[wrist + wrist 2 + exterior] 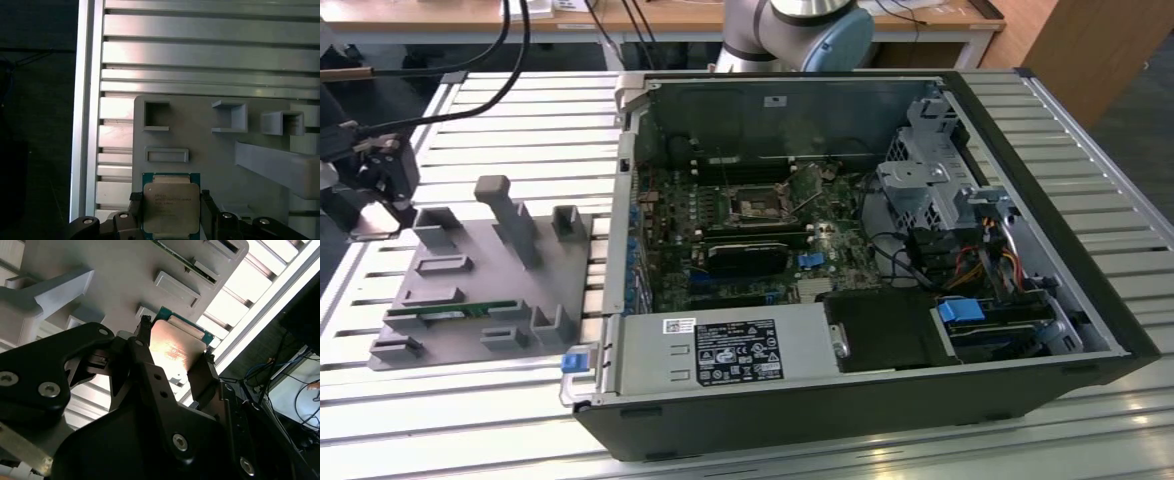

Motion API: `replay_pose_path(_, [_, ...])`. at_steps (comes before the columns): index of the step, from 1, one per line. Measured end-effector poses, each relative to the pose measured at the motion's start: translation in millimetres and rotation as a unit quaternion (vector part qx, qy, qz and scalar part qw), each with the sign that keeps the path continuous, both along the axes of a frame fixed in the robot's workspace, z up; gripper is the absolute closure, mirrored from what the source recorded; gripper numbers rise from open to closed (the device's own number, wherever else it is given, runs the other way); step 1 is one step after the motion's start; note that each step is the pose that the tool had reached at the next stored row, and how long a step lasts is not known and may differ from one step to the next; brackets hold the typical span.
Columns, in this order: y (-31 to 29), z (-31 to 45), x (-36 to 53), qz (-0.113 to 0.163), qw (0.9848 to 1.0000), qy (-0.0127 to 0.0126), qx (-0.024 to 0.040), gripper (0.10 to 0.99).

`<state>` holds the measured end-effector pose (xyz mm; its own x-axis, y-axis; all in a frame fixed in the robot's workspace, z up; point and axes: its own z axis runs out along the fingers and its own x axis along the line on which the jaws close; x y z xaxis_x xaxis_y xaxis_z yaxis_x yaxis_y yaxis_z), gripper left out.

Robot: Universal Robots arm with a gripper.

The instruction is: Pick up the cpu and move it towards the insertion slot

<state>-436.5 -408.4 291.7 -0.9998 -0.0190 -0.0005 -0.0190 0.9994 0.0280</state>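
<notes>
The cpu is a flat square chip with a silver top and a green rim, and my gripper is shut on it, one dark finger on each of two opposite edges. In the second wrist view the cpu shines between the black fingers of my gripper, just above the grey parts holder. In the exterior view my gripper hangs at the far left, by the holder's far left corner. The insertion slot, a square socket with a dark centre, lies on the motherboard inside the open computer case, well to the exterior view's right of the gripper.
The grey parts holder has upright posts and pockets, and a green memory stick lies in it. The open computer case holds a black card, cables, a drive cage and a power supply. All rests on a slatted aluminium table.
</notes>
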Motion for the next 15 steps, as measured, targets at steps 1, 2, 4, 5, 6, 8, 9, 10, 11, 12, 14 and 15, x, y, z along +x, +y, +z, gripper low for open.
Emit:
replay_pose_path(1, [0.0,1.3,0.0,0.000,1.0000,0.0000,0.0000,0.545])
replay_pose_path(2, [0.0,2.7,0.0,0.000,1.0000,0.0000,0.0000,0.545])
replay_pose_path(4, [0.0,5.3,0.0,0.000,1.0000,0.0000,0.0000,0.545])
replay_pose_path(5, [0.0,6.4,0.0,0.000,1.0000,0.0000,0.0000,0.545])
replay_pose_path(6, [0.0,7.4,0.0,0.000,1.0000,0.0000,-0.0001,0.545])
replay_pose_path(8, [0.0,9.2,0.0,0.000,1.0000,0.0000,-0.0002,0.545])
replay_pose_path(9, [0.0,10.2,0.0,0.000,1.0000,0.0000,-0.0003,0.545])
replay_pose_path(10, [0.0,11.1,0.0,0.000,1.0000,0.0000,-0.0003,0.545])
replay_pose_path(11, [0.0,12.2,0.0,0.000,1.0000,0.0000,-0.0003,0.545])
replay_pose_path(12, [0.0,13.3,0.0,0.000,1.0000,0.0000,-0.0004,0.545])
replay_pose_path(14, [0.0,15.7,0.0,0.000,1.0000,0.0000,-0.0005,0.545])
replay_pose_path(15, [0.0,16.8,0.0,0.000,1.0000,0.0000,-0.0005,0.545])
